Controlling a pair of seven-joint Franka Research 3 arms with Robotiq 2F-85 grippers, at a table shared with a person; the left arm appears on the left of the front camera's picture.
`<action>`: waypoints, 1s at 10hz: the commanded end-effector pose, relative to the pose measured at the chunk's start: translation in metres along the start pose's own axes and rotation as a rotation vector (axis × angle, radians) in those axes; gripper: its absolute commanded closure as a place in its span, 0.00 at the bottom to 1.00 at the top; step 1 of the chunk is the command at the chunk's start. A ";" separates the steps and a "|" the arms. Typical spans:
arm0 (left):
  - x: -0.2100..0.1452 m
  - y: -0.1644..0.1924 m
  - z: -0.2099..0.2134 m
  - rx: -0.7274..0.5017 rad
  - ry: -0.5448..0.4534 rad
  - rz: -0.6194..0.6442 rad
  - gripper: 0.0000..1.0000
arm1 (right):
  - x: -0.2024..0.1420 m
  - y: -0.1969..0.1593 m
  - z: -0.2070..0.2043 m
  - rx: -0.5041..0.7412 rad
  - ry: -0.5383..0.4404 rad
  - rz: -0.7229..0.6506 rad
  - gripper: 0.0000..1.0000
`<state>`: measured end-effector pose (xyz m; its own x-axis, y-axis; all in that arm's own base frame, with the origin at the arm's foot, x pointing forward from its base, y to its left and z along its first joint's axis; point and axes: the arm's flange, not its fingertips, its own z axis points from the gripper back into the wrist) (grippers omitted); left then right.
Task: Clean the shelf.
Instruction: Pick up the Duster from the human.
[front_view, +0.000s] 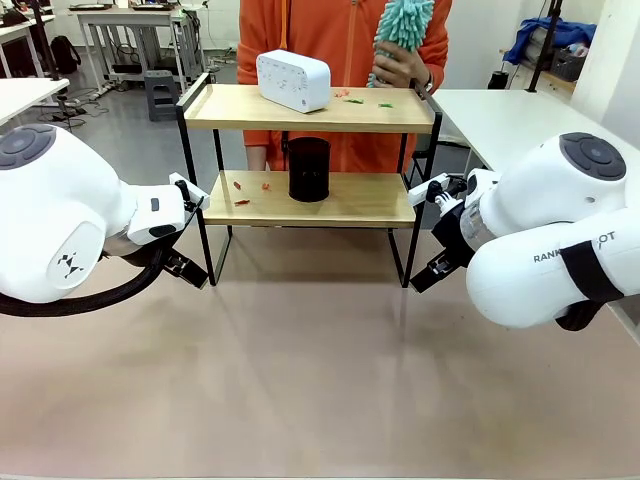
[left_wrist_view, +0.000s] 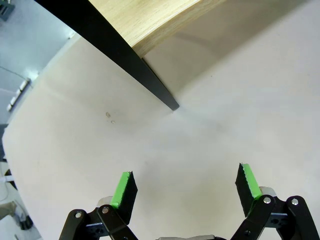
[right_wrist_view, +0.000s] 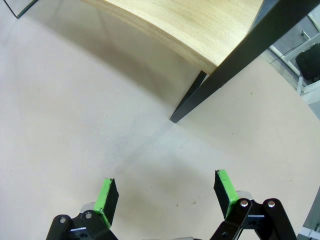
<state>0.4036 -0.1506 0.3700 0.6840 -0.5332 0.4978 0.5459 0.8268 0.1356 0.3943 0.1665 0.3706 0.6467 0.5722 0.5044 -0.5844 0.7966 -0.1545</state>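
Left gripper (left_wrist_view: 186, 181) and right gripper (right_wrist_view: 167, 190) both gape empty; shelf (front_view: 360, 205) legs just ahead risk a knock, toppling the black canister (front_view: 309, 169)

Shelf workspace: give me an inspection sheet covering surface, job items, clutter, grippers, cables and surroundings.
Surface: beige table, carrying the shelf.
Job's things: shelf, two tiers, upright; the person's hand behind it holds a teal duster.
Clutter: white box and red and green scraps on the top board; black cylinder and red scraps on the lower board.
Grippers: left gripper open, empty, near a shelf leg; right gripper open, empty, near another leg.
Cables: black cable looped under the left arm.
Surroundings: white side table; desks farther off.
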 end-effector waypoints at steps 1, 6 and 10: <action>0.000 0.000 0.000 0.000 0.000 -0.001 0.00 | 0.000 0.000 0.000 0.000 0.000 0.000 0.00; 0.000 -0.001 0.001 -0.025 0.010 -0.001 0.00 | -0.009 -0.033 0.080 0.154 0.080 -0.006 0.00; -0.001 0.001 0.000 0.008 -0.044 0.018 0.00 | -0.044 -0.093 0.148 0.369 -0.097 -0.213 0.00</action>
<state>0.4036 -0.1548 0.3730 0.6793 -0.5195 0.5183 0.5397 0.8322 0.1268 0.3439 0.0596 0.4935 0.7116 0.4364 0.5506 -0.6033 0.7812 0.1605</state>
